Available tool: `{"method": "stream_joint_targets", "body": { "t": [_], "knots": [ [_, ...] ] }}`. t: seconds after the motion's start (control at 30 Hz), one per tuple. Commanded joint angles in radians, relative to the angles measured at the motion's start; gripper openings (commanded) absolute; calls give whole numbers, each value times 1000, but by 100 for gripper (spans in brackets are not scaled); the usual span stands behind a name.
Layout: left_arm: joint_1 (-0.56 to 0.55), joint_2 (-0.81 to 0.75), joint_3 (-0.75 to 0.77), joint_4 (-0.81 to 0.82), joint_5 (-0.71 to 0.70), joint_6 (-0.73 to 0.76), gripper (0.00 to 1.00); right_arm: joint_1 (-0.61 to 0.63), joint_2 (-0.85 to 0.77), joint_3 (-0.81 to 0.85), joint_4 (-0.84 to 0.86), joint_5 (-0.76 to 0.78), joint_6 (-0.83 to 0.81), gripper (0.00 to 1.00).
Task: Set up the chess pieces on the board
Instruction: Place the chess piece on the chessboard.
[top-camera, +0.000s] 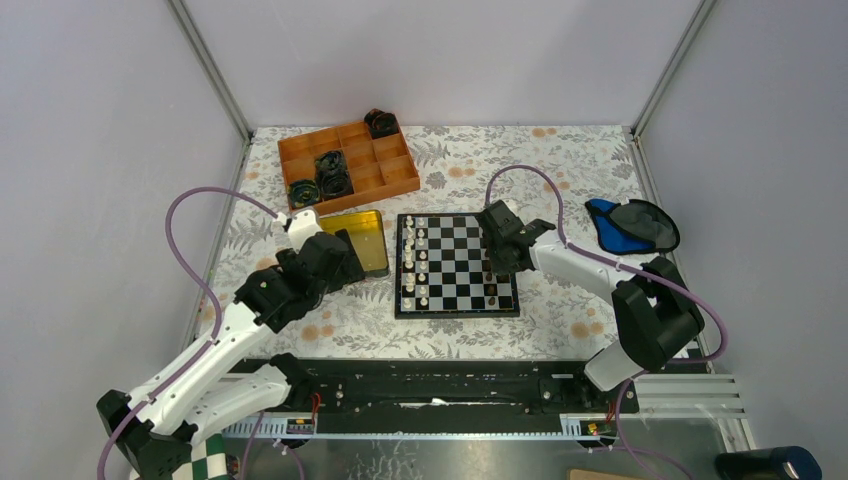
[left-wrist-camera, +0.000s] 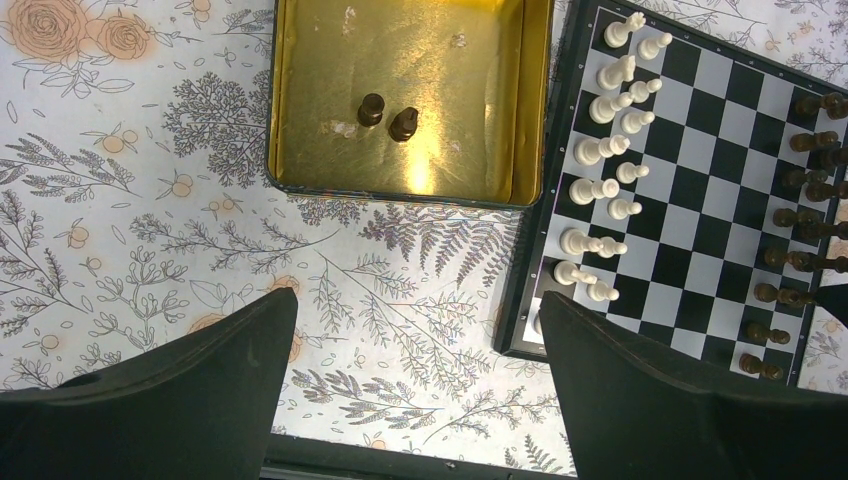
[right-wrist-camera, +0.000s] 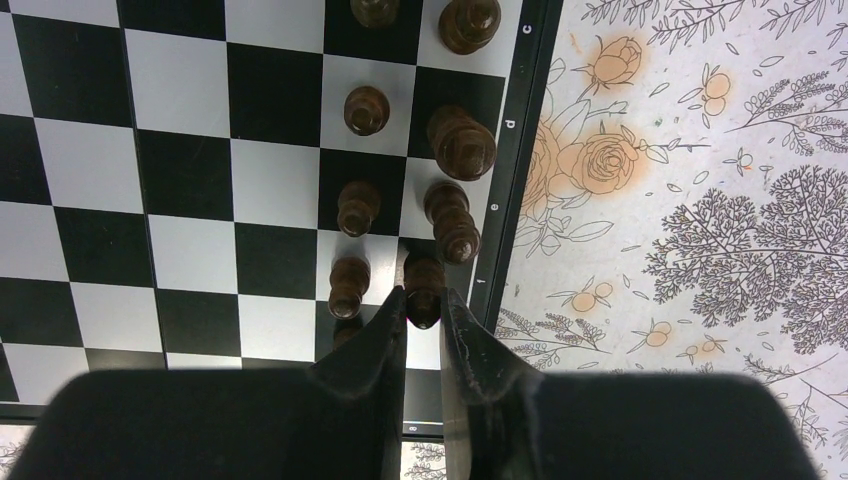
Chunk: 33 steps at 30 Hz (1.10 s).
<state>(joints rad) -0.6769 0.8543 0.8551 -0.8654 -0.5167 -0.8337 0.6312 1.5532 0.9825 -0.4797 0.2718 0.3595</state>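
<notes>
**Layout.** The worktop (top-camera: 560, 170) carries a floral-print cover. The chessboard (top-camera: 458, 313) lies flat at ctr, between the two arms.

**Left end effector** (left-wrist-camera: 418, 305): fingers spread wide, nothing between them. It hovers over bare worktop on the near side of the gold tin (left-wrist-camera: 536, 110).

**Gold tin:** sits just beside the chessboard's left edge, w/ a narrow gap. Two loose dark pieces (left-wrist-camera: 404, 124) lie inside, close together.

**White pieces** (left-wrist-camera: 592, 150): two rows along the board edge next to the tin.

**Dark pieces** (right-wrist-camera: 460, 145): two rows along the opposite edge, i.e. the right arm's side.

**Right end effector** (right-wrist-camera: 423, 300): fingers almost pressed together, pinching the head of one dark-brown chessman (right-wrist-camera: 424, 278). This chessman is in the outermost row, right next to the lettered border. Neighbouring dark pieces stand close by on adjacent squares.

**Other items.** An orange compartment tray (top-camera: 385, 170) sits at far left, w/ black coiled objects (top-camera: 333, 172) in several compartments. A blue-and-black fabric item (top-camera: 630, 225) lies at far right, well apart from the board.
</notes>
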Motion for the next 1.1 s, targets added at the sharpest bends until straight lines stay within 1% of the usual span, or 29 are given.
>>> {"method": "stream_joint_targets", "body": {
  "t": [0.0,0.07,0.1,0.27,0.33,0.4,0.6,0.83,0.97,1.07],
  "knots": [
    [8,-1,-7,48,-14,22,99,-10,5,30,13,1,-3,2],
    [8,-3,-7,48,-15,22,99,-10,3,30,9,3,-1,8],
    [8,-4,-7,48,-14,22,99,-10,2,29,9,3,-1,12],
    [8,-3,-5,49,-9,21,99,-10,-4,30,-1,10,4,30],
    [8,-3,-2,48,-6,21,99,-9,-10,30,-5,13,4,32],
    [8,-4,0,48,-4,21,99,-10,-17,33,-10,18,4,38],
    [8,-9,5,47,1,19,99,-9,-46,60,-33,32,-1,41],
    [8,-4,22,48,-24,16,99,-7,-107,171,-93,41,-25,40],
    [24,40,19,76,-32,34,99,7,-108,257,-115,43,-42,40],
    [69,105,21,110,2,72,98,20,-85,328,-134,45,-57,40]
  ]
}}
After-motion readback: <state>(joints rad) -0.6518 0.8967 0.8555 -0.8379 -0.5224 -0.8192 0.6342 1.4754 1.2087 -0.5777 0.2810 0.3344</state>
